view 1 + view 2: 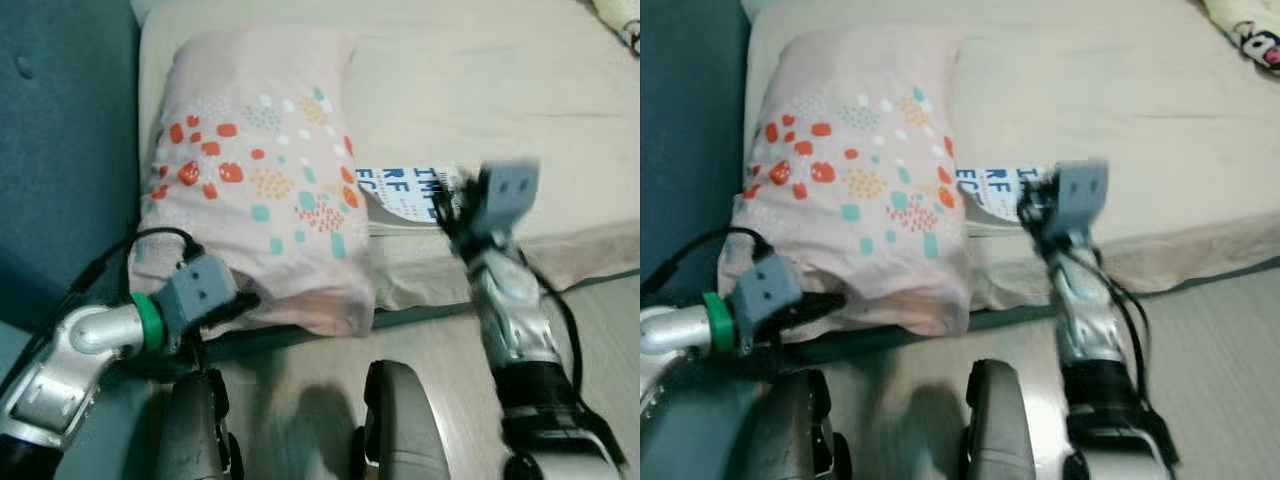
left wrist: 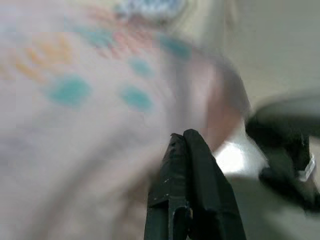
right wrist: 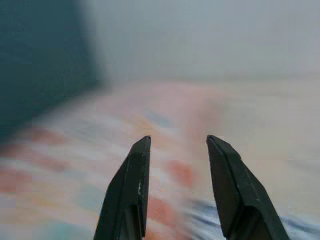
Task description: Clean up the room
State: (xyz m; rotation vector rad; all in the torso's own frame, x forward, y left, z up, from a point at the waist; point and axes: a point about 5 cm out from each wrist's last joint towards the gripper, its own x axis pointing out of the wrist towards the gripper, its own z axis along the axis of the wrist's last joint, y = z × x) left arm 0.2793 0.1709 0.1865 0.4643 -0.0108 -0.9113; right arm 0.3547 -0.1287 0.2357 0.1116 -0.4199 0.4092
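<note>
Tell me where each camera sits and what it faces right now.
Left and right eye views: head, looking down at the pillow on the bed; both arms and legs show.
Left wrist view: along shut fingers against the pillow.
Right wrist view: along open fingers toward the pillow.
All share the pillow.

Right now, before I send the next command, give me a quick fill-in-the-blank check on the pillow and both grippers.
1. The patterned pillow lies on the ____, beside the teal headboard.
2. The left gripper has its fingers ____ at the pillow's near corner.
3. The right gripper has its fingers ____, held above the bedding.
4. The paper with blue letters is partly tucked under the ____.

Missing words: bed; shut; open; pillow
</note>
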